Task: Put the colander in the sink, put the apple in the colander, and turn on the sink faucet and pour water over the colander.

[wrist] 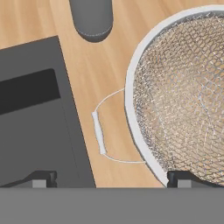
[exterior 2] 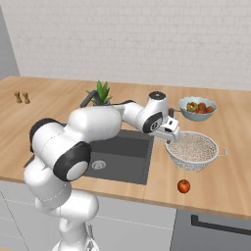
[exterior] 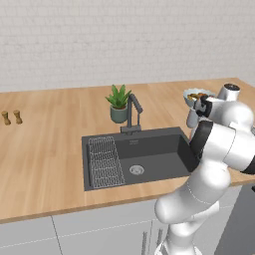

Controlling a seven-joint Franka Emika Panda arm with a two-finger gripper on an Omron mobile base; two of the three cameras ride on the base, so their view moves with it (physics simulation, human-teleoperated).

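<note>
A white robot arm is reaching over a wooden counter (exterior 2: 230, 186) toward the colander (exterior 2: 192, 150), which is sitting just right of the sink (exterior 2: 128, 153). The gripper (wrist: 111, 178) is hovering with its fingers spread wide, holding nothing — one tip over the colander's rim, the other over the sink. This looks like the first step: next, it likely needs to lower and grasp the rim. The apple (exterior 2: 184, 186) is waiting near the counter's front edge.

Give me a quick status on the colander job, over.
Gripper open, jaws wide, above the colander's handle side, nothing held. Colander on the counter right of the sink. Apple on the counter beside it. Nothing in the way.
</note>
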